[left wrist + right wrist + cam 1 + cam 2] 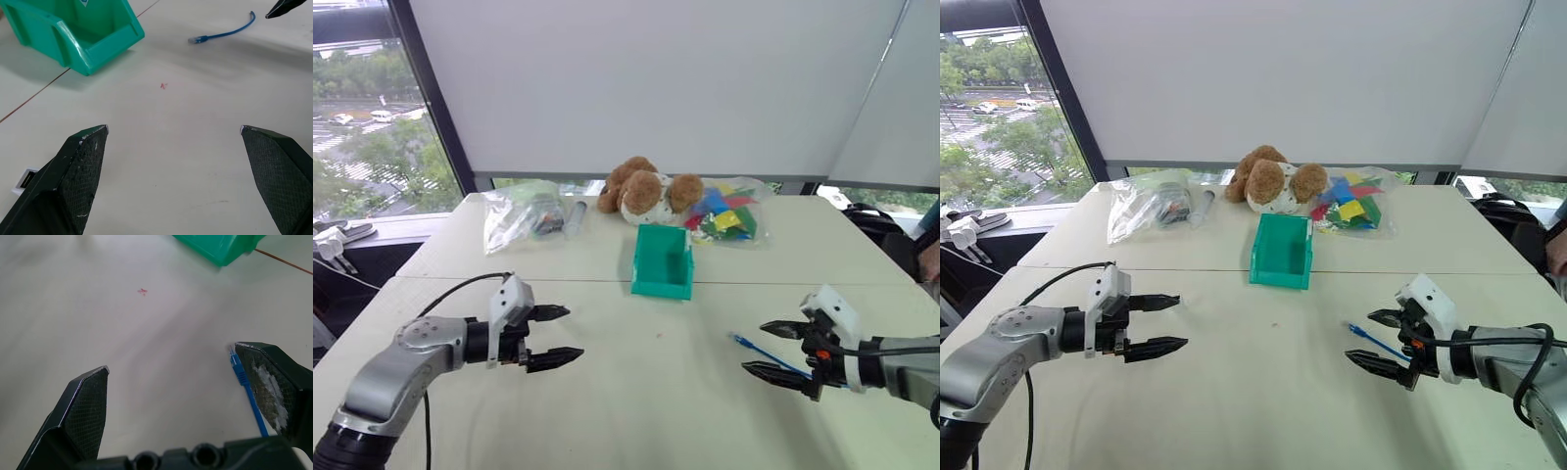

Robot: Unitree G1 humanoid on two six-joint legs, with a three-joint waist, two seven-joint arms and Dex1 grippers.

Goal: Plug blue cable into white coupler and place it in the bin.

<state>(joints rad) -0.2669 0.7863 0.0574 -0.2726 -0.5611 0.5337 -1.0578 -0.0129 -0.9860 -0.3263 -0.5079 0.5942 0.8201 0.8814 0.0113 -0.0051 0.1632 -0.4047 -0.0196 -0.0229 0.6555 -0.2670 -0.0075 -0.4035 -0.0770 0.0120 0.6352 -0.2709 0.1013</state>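
Note:
The blue cable (756, 350) lies flat on the table, its small plug end (237, 372) just beside one fingertip of my right gripper (754, 347), which hovers open over it and holds nothing. The teal bin (662, 262) stands at mid-table, beyond both hands, its low lip toward me. At the left, my left gripper (574, 333) is open and empty above bare table, pointing toward the right hand. In the left wrist view, a small white piece with a dark socket, seemingly the white coupler (22, 180), lies on the table beside one left finger.
Behind the bin sits a brown teddy bear (644, 191), with a clear bag of dark parts (519, 213) to its left and a bag of coloured blocks (724, 217) to its right. A tiny pink mark (163, 86) dots the table between the hands.

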